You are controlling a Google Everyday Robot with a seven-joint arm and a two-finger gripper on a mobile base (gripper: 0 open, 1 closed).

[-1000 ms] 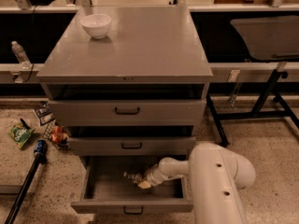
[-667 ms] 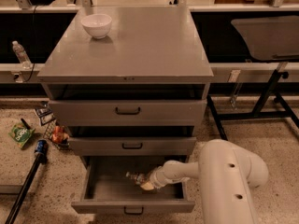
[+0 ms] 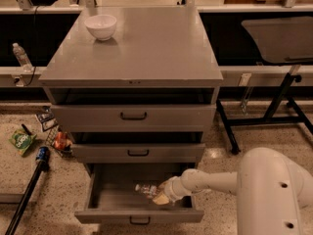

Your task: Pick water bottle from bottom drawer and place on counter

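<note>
The bottom drawer (image 3: pixel 139 215), lowest of 3 in the cabinet, stands pulled out. The arm (image 3: pixel 210 181) reaches in from the right, and the gripper (image 3: pixel 160 196) sits low inside the drawer, right of its centre. The water bottle (image 3: pixel 145 189) is held on its side in the drawer, one end in the gripper. The gripper is closed on the bottle. The counter (image 3: pixel 146 48) above carries 1 white bowl (image 3: pixel 100 26) near its back left corner. Step in hand, as judged: the lift. The next move calls for a lift clear of the drawer's front wall and of the middle drawer above it.
</note>
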